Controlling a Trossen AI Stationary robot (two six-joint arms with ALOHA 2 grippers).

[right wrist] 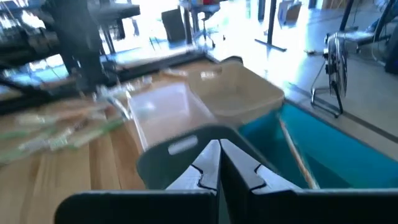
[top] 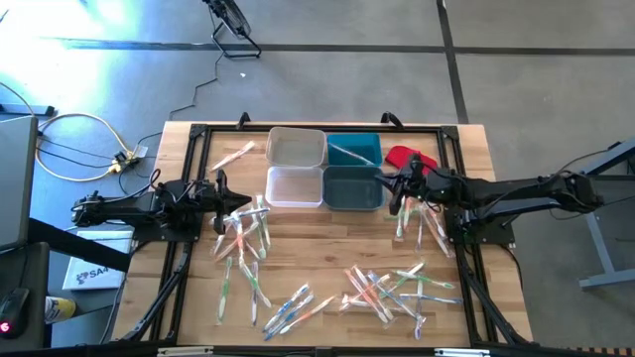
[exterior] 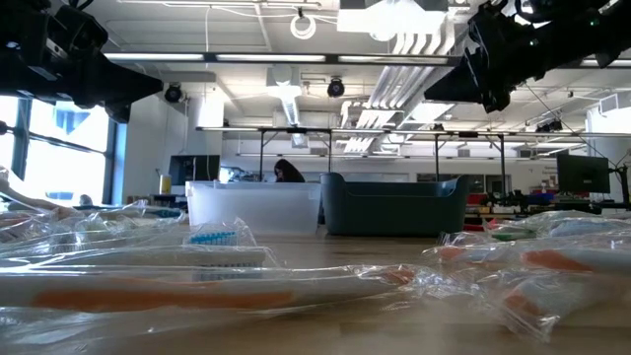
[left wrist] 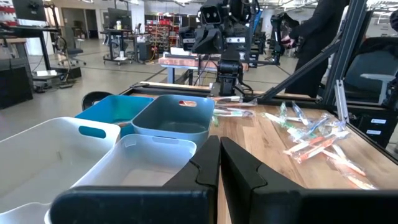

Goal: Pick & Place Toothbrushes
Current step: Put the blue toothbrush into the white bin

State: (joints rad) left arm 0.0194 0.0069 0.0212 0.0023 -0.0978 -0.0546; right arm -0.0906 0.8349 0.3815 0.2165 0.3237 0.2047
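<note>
Several toothbrushes in clear wrappers lie scattered on the wooden table, one cluster [top: 243, 238] near my left arm and another [top: 392, 288] toward the near right. One toothbrush [top: 349, 152] lies in the teal bin [top: 369, 142]. My left gripper [top: 230, 195] [left wrist: 219, 155] hovers shut just left of the white bins, with nothing between its fingers. My right gripper [top: 400, 190] [right wrist: 219, 155] hovers shut beside the dark grey bin [top: 354, 188]. Nothing plainly shows in it.
Four bins stand together at the table's far middle: two whitish ones [top: 296, 147] [top: 294, 186], the teal one and the dark grey one. A red cloth-like piece [top: 409, 157] lies right of the teal bin. One more wrapped toothbrush lies toward the far left.
</note>
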